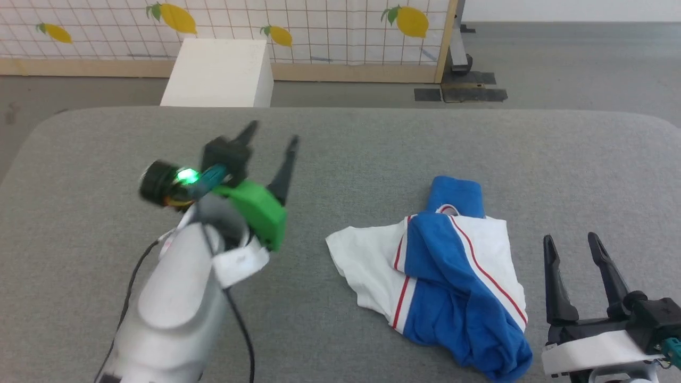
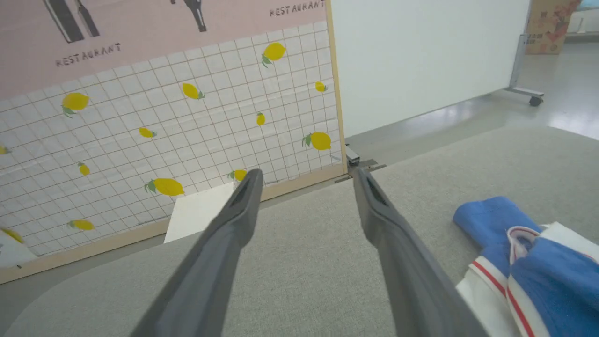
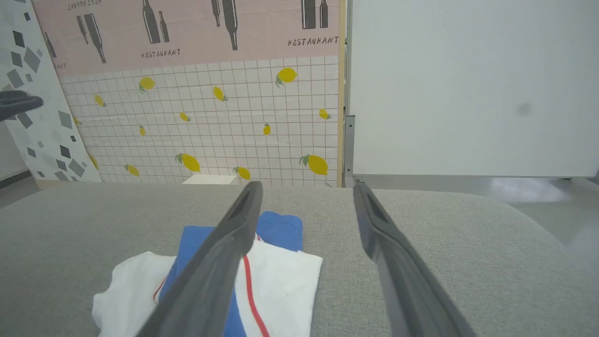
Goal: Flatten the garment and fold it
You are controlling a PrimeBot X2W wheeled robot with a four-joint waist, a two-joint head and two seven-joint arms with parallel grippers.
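The garment [image 1: 441, 276] is lying bunched in a heap on the grey bench [image 1: 372, 138], neither flattened nor folded, so the whole task is waiting, while the left gripper [image 1: 271, 135] and right gripper [image 1: 570, 242] are hovering clear of it, jaws spread wide, holding nothing.

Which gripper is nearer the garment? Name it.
The right gripper, open, just beside the garment; the left gripper, also open, is farther off to its other side.
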